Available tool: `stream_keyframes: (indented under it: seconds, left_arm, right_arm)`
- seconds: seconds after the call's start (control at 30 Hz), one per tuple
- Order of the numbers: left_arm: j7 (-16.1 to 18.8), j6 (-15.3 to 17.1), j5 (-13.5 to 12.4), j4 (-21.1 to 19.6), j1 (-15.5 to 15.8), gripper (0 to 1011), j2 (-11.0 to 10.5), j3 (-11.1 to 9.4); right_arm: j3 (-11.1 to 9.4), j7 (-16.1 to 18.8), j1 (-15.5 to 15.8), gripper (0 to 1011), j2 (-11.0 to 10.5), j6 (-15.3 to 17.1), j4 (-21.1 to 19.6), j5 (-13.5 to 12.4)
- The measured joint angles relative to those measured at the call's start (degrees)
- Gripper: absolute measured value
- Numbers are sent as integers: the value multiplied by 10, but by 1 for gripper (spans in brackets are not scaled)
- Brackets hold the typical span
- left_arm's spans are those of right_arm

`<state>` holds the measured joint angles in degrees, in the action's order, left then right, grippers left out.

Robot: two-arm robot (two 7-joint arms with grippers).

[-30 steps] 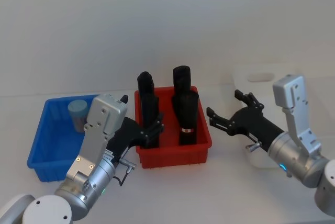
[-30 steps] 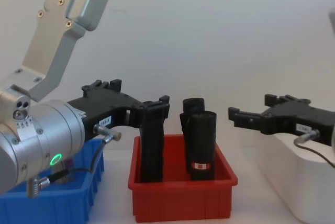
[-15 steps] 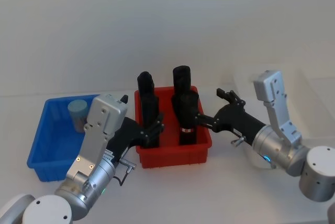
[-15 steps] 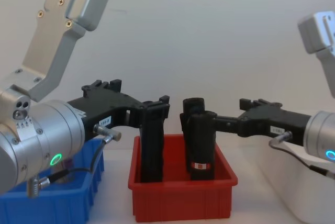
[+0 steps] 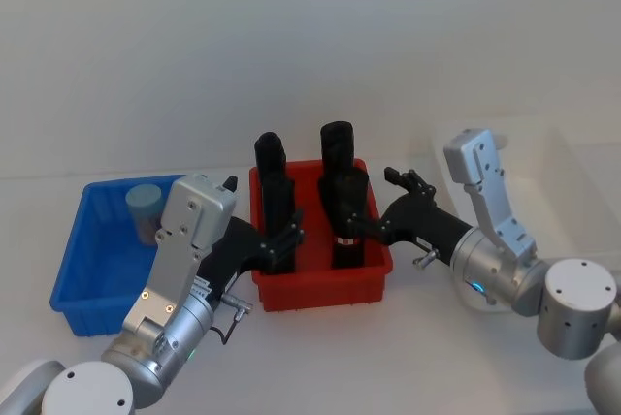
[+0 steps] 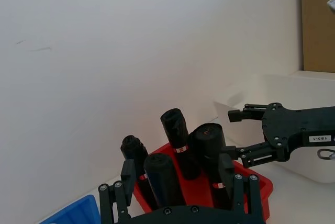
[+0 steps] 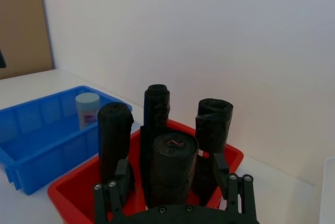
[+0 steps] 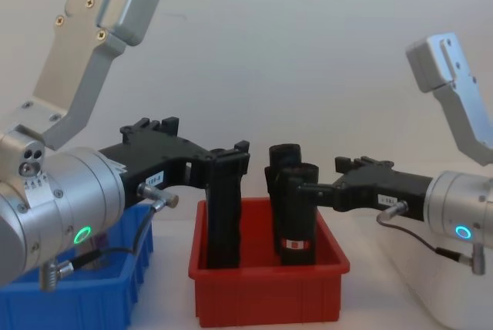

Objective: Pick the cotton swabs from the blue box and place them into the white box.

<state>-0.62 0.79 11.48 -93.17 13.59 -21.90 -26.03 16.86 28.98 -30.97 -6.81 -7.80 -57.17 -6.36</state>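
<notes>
Head view, supplemented by chest and both wrist views. Placed at the robot's left: bright blue open-topped ribbed plastic bin (image 5: 70, 258). Held inside it, upright in the far part near the far wall: one small clear cylindrical tub of cotton swabs (image 5: 145, 208) with a pale teal-blue lid; also caught in the right wrist view (image 7: 87, 108), clear of both grippers.

Set at centre, just beside the blue bin: red rectangular plastic bin (image 5: 320, 291), loaded with four tall black rolls (image 5: 337, 148), all upright, two in front and two behind. Stood at the robot's right: large plain white plastic bin (image 5: 582, 177) with rounded edges, well apart from the tub of cotton swabs.

Left gripper (image 5: 287, 240): reached in over the near left part of the red bin, fingers spread apart, clamped on nothing, tips level with the top of the front left roll (image 8: 223, 214). Could not be told whether touching that roll or merely beside it.

Right gripper (image 5: 374, 207): extended from the white bin's side across the right rim of the red bin, fingers likewise apart, gripping nothing, tips up against the front right roll (image 8: 296, 214). Appeared centred between the fingers in the right wrist view, that same roll (image 7: 170, 166); contact not discernible.
</notes>
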Motion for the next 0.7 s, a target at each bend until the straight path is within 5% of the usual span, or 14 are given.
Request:
stream_keyframes:
  seconds: [0.7]
  left_arm:
    - [0,0,0,0,0,1004,0,0]
  right_arm:
    - [7,15,-55,1001,21,-31,106,7]
